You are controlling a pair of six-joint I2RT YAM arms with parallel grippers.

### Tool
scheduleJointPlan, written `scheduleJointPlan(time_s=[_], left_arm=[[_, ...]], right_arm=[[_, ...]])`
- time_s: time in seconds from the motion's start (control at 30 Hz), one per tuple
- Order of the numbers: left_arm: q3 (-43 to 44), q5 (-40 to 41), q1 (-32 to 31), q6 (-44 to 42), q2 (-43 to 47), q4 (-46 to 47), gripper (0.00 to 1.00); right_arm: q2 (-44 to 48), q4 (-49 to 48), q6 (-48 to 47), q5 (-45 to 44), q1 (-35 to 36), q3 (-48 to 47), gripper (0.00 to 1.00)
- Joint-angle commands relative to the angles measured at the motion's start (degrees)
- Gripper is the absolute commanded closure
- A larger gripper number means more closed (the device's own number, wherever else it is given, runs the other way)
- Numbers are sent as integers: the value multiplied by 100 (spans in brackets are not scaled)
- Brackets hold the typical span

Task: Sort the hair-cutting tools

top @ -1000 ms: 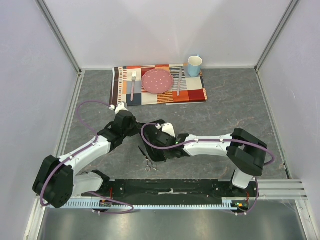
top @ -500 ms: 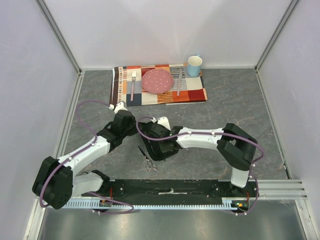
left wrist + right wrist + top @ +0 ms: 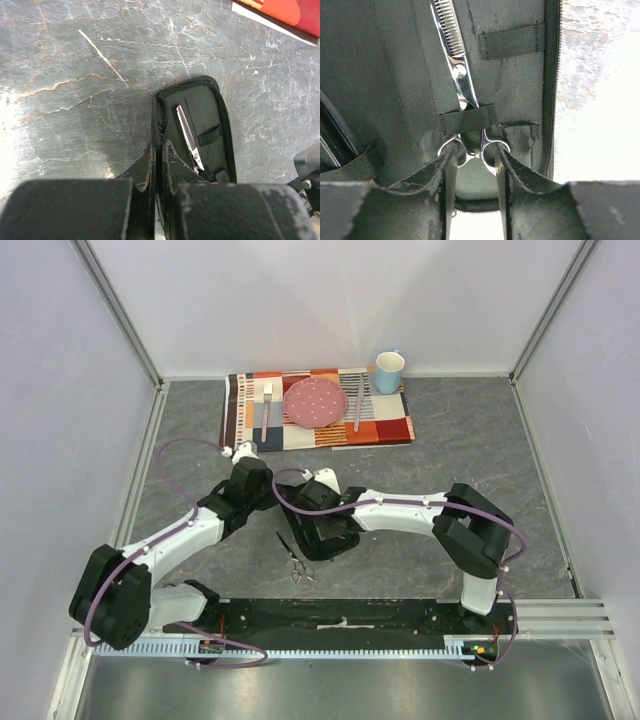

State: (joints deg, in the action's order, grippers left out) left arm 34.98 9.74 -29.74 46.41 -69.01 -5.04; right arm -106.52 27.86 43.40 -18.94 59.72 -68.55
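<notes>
A: From above?
B: One loose pair of scissors [image 3: 297,562] lies by the desk's [image 3: 480,460] near edge.
A: Left wrist?
B: Left gripper [image 3: 159,162] is pinched tight on the zip case's [image 3: 210,107] wall.
A: Right wrist?
B: Right gripper [image 3: 476,160] is part-open and holds nothing, its fingers flanking the thinning scissors' [image 3: 462,80] rings, strapped inside the case.

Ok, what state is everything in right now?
Case: open.
Toothed scissors: in case, under strap.
Loose scissors: on table, outside case.
Left gripper: shut on case edge.
Right gripper: astride toothed scissors' handles, grip unclear.
Mug: upright.
</notes>
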Motion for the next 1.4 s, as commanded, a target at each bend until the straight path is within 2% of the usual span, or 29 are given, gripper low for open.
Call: scheduleJointPlan(time_s=[0.0, 0.17, 0.3, 0.53, 0.73, 0.87, 0.9, 0.93, 1.03, 1.27, 1.3, 1.33, 1.37], left_arm=[[421, -595, -67, -439, -314, 187, 98], [860, -1578, -67, -1116, -885, 407, 98], [1177, -2238, -67, -1686, -1508, 854, 98], [2231, -3914, -67, -2916, -2388, 1031, 98], [3741, -5215, -59, -4006, -3547, 549, 96], [5639, -5938, -59, -4859, -4715, -838, 89], [5947, -6044, -67, -5200, -5179, -1476, 87], [6420, -6158, -67, -5343, -5358, -1726, 84], [6967, -6238, -94, -5748, -5912, -2378, 77], [7049, -5984, -155, -5907, -5922, -2484, 60], [7040, -5923, -164, -5916, -5861, -2484, 57], [7005, -5774, -164, -5898, -5704, -2484, 49], [6961, -5642, -164, -5872, -5598, -2415, 48]], right_arm=[[735, 149, -234, -224, -101, 97, 54], [1861, 746, -393, -566, -110, 448, 47], [2757, 1134, -595, -839, -110, 606, 37], [3041, 1029, -1131, -1095, -303, 1071, 29], [3067, 730, -1220, -831, -479, 1222, 28], [3093, 651, -1202, -769, -497, 1257, 28], [3128, 651, -1202, -752, -506, 1274, 27], [3146, 633, -1202, -752, -497, 1309, 27], [3208, 572, -1202, -725, -506, 1415, 27], [3164, 422, -1211, -576, -532, 1538, 27], [3138, 414, -1211, -567, -523, 1538, 26], [3129, 405, -1219, -567, -523, 1538, 26], [3129, 396, -1220, -550, -532, 1538, 26]])
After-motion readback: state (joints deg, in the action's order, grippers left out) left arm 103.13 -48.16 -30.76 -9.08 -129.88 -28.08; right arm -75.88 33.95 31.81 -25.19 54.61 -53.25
